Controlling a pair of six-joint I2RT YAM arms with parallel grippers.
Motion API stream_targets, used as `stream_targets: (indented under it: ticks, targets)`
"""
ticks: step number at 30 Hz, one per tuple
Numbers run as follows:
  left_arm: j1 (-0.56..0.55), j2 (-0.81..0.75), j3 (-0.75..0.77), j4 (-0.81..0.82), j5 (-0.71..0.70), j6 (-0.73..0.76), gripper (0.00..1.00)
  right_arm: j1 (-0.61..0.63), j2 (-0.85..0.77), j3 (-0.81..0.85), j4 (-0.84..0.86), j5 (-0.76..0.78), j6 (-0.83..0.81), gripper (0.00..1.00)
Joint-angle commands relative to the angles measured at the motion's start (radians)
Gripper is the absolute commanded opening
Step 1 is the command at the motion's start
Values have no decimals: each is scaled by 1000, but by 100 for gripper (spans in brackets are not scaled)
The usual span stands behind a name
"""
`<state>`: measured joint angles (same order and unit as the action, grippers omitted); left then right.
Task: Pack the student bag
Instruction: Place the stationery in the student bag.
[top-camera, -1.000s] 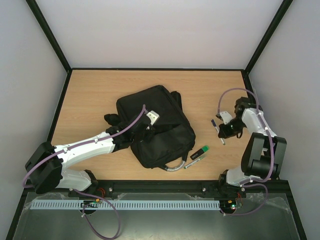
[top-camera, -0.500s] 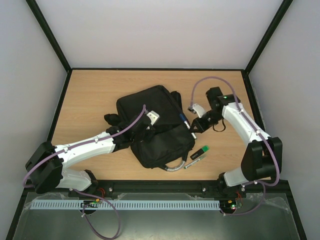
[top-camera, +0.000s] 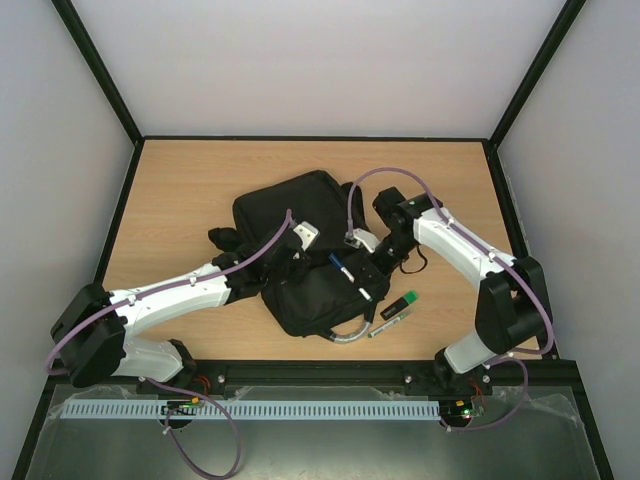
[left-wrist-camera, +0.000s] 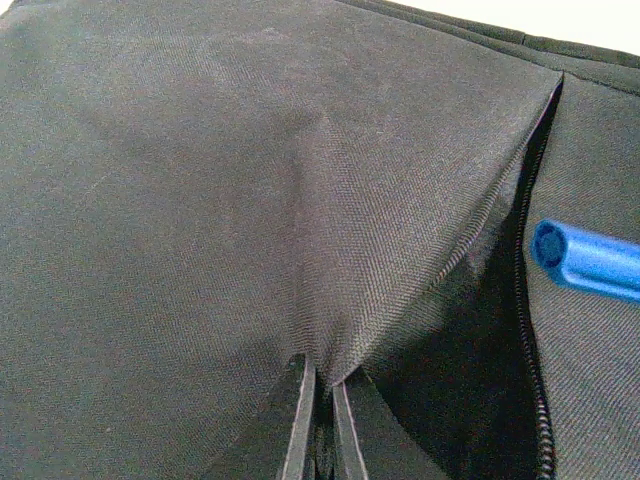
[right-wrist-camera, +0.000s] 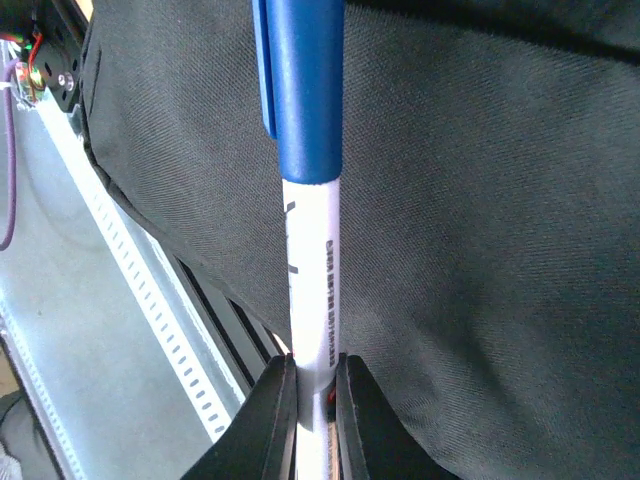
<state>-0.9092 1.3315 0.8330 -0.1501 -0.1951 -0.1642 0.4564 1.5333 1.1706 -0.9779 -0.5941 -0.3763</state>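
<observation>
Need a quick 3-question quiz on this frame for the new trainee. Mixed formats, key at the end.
1. True or false: the right jaws are empty.
2. What do the left jaws pinch? A) fabric of the student bag beside its open zip; B) a shoulder strap; C) nothing.
3. Fill in: the pen held over the bag has a white barrel and a ___ cap.

Key: 1 false, they are shut on the pen. 2 A. 3 blue.
</observation>
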Motion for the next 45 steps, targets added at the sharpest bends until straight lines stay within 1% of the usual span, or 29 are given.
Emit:
stream_targets:
  ticks: [1, 10, 15, 20, 23, 26, 29, 31, 32, 33, 36, 39, 40, 42, 45]
  targets:
    - [-11, -12, 36, 29, 19, 3, 2, 16, 40, 3, -49, -19, 48, 1]
    - [-10, -11, 35, 30, 19, 5, 3, 17, 109, 26, -36, 22, 100, 1]
    - [-11, -11, 34, 30, 18, 6, 2, 16, 148, 102, -20, 56, 144, 2]
    - [-12, -5, 35, 29, 21, 7, 2, 17, 171, 198, -3, 53, 193, 3]
    - [-12, -4, 35, 29, 21, 7, 3, 16, 202, 226, 4, 52, 213, 6]
    - [-11, -9, 34, 29, 14, 6, 2, 16, 224, 238, 15, 52, 232, 6]
    - [-11, -11, 32, 31, 10, 7, 2, 16, 233, 242, 45, 86, 263, 6]
    - [-11, -9, 32, 31, 11, 8, 2, 16, 223, 241, 89, 173, 304, 5]
    - [-11, -8, 33, 29, 11, 8, 2, 16, 213, 238, 113, 182, 319, 5]
    - [-11, -6, 34, 29, 10, 9, 2, 16, 207, 240, 125, 163, 329, 8]
    - [-12, -5, 32, 29, 5, 8, 2, 16, 209, 254, 128, 113, 332, 21]
    - [-12, -5, 32, 28, -2, 9, 2, 16, 196, 231, 122, 114, 319, 37]
    - [-11, -4, 32, 27, -3, 9, 2, 16, 183, 211, 125, 122, 314, 41]
    - [-12, -5, 31, 26, -4, 8, 2, 16, 147, 169, 129, 148, 302, 42]
    - [-12, -5, 29, 26, 0, 9, 2, 16, 87, 107, 140, 194, 284, 42]
